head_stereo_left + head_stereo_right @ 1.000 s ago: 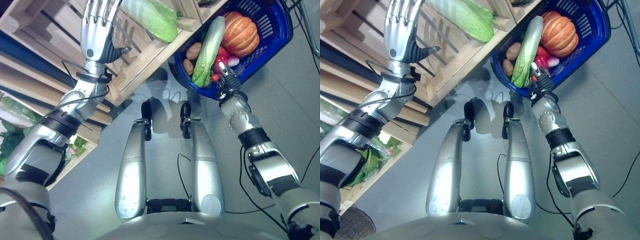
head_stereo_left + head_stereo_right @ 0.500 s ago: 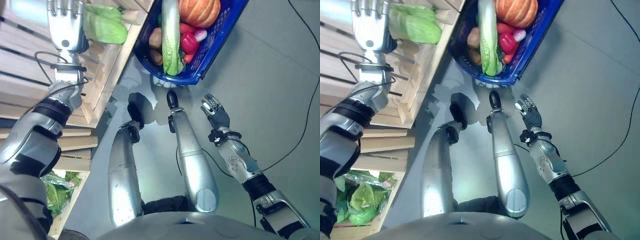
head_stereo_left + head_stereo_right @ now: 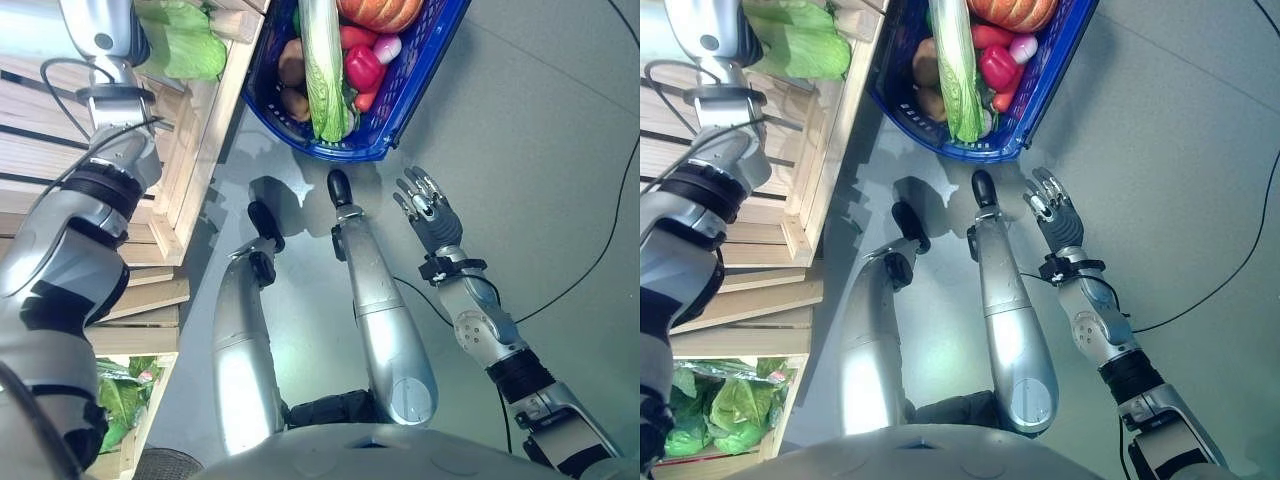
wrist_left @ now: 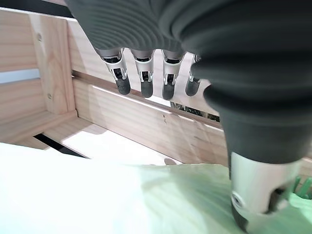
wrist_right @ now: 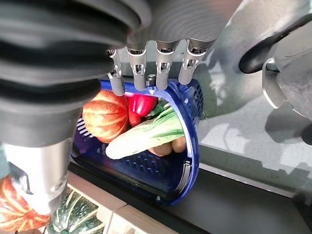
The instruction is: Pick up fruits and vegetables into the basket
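Drawn back from the basket, where it was reaching in earlier, the right hand (image 3: 432, 210) now hangs over the grey floor (image 3: 540, 150) just short of the basket, fingers spread and straight, holding nothing. Its wrist view shows the same: straight fingers (image 5: 161, 61) pointing toward the basket, clear of its rim.

Blue and sitting on the floor beside the wooden crate (image 3: 205, 130), the basket holds a long pale-green cabbage (image 3: 322, 70) lying along its middle, an orange pumpkin (image 3: 378, 10) at the far end, a red pepper (image 3: 362, 68), a small pink piece (image 3: 386, 48) next to it, and two brown potatoes (image 3: 291, 62) against the crate-side wall.

Up in the crate, the left hand's (image 4: 253, 126) fingers (image 4: 144, 73) reach straight toward the slatted wooden back wall (image 4: 161, 126), open and gripping nothing. A green cabbage (image 3: 182, 45) lies in that crate just beside the left wrist, and in the left wrist view its pale leaves (image 4: 97, 195) spread under the hand; whether the thumb touches them I cannot tell. Lower down, more leafy greens (image 3: 725, 410) lie in another crate.
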{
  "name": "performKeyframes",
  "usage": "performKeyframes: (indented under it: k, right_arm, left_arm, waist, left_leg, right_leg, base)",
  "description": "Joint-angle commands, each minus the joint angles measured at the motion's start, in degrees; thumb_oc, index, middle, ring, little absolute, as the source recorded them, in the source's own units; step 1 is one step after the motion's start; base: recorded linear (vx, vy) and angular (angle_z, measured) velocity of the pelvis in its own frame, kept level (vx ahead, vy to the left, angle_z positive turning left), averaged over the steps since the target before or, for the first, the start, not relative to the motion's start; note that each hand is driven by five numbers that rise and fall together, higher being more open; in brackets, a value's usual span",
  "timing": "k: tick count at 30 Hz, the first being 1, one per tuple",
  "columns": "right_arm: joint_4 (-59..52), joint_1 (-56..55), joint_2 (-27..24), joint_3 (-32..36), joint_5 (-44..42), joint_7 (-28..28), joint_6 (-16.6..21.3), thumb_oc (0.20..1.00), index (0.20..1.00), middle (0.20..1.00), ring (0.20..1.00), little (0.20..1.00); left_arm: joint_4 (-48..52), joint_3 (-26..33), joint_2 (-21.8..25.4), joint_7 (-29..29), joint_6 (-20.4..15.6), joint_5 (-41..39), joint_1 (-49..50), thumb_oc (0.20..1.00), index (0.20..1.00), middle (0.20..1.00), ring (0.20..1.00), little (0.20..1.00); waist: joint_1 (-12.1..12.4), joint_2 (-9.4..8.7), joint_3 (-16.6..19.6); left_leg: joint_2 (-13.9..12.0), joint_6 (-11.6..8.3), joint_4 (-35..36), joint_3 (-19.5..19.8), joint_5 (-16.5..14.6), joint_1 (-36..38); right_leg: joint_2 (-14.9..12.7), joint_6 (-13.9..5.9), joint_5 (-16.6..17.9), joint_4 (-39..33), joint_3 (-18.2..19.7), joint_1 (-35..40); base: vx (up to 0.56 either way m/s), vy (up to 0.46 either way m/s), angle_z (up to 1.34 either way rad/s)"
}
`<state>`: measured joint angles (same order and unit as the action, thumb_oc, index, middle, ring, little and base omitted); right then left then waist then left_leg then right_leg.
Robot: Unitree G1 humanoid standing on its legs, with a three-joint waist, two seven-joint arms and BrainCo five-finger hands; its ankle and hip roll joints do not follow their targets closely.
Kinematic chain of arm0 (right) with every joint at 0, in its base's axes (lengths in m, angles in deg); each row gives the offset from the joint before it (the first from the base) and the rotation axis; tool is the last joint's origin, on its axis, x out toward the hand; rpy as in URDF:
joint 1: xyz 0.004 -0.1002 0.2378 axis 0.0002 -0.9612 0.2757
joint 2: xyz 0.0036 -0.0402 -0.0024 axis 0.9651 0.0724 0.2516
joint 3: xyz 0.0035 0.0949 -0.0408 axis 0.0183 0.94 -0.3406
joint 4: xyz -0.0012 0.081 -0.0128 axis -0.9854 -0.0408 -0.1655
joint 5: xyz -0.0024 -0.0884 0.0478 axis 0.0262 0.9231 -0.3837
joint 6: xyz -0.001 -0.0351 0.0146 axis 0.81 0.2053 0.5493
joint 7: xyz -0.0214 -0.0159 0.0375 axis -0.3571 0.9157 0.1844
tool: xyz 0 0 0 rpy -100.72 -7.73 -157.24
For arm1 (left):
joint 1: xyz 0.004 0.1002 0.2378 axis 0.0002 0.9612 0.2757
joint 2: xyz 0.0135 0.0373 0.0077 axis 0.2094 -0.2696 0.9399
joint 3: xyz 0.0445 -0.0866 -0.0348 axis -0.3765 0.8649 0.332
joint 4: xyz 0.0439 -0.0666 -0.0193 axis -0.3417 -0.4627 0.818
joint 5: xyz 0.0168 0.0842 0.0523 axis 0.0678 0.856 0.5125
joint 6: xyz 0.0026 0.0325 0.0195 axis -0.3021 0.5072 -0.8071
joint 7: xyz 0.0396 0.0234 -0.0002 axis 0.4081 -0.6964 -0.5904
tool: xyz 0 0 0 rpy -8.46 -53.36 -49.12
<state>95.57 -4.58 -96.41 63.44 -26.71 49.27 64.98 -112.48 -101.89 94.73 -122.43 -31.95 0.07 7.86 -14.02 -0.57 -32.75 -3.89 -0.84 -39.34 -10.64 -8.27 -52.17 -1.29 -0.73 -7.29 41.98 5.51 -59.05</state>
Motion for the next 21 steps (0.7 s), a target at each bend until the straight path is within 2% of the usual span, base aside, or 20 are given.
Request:
performKeyframes:
  k: [1, 6, 10, 15, 21]
  right_arm:
    - [-4.8, -1.2, 0.2, -0.7, 0.4, 0.9, 1.3, 1.0, 1.0, 1.0, 1.0, 1.0]
    - [-5.1, -0.3, 0.9, -0.8, 0.7, 2.1, 0.2, 1.0, 1.0, 1.0, 1.0, 1.0]
    - [-5.4, 0.4, 1.1, -1.2, 0.7, 3.1, -0.6, 1.0, 1.0, 1.0, 1.0, 1.0]
    - [-6.5, 0.3, 1.2, -1.4, 1.3, 4.4, -1.8, 1.0, 1.0, 1.0, 1.0, 1.0]
    - [-7.3, -0.4, 1.0, -1.6, 1.2, 4.6, -2.0, 1.0, 1.0, 1.0, 1.0, 1.0]
  left_arm:
    - [-2.4, -0.3, 1.6, 4.4, 3.3, -0.8, 0.1, 0.2, 0.2, 0.2, 0.2, 0.2]
    - [-0.5, -0.4, 0.4, 9.6, 4.0, -0.3, 1.2, 0.2, 0.2, 0.2, 0.2, 0.2]
    - [0.6, -0.2, 0.7, 11.1, 3.9, -1.8, 2.1, 0.2, 0.2, 0.2, 0.2, 0.2]
    - [1.7, 0.8, 1.8, 10.5, 2.8, -4.2, 3.4, 0.2, 0.2, 0.2, 0.2, 0.2]
    - [3.9, 3.2, 3.2, 6.5, 0.2, -6.5, 5.2, 0.2, 0.2, 0.2, 0.2, 0.2]
  waist:
    - [-0.4, -1.52, 3.0]
    - [0.0, -1.57, 3.0]
    - [0.5, -1.44, 3.0]
    - [1.1, -1.29, 3.0]
    - [1.8, -1.17, 3.0]
  left_leg:
    - [2.3, 0.46, -1.0, -1.0, -0.9, -3.2]
    - [2.6, 0.64, -0.1, -0.9, -0.6, -3.1]
    - [2.8, 0.67, 0.2, -0.6, -0.4, -2.6]
    - [2.8, 0.67, 0.7, -0.4, -0.1, -1.8]
    - [2.9, 0.63, 1.5, 0.0, 0.4, -0.2]
  right_leg:
    - [0.6, -0.57, 3.5, -5.1, -4.6, 2.7]
    - [0.7, -0.62, 3.5, -5.4, -4.9, 2.7]
    - [0.7, -0.58, 3.5, -5.5, -5.2, 3.3]
    - [0.7, -0.49, 3.4, -5.6, -5.6, 4.3]
    - [0.6, -0.31, 3.3, -6.2, -6.0, 6.1]
  base:
    - [0.0, 0.0, 0.0]
    - [0.0, 0.0, 0.0]
    - [0.0, 0.0, 0.0]
    - [-0.01, -0.027, 0.03]
    - [-0.02, -0.039, 0.04]
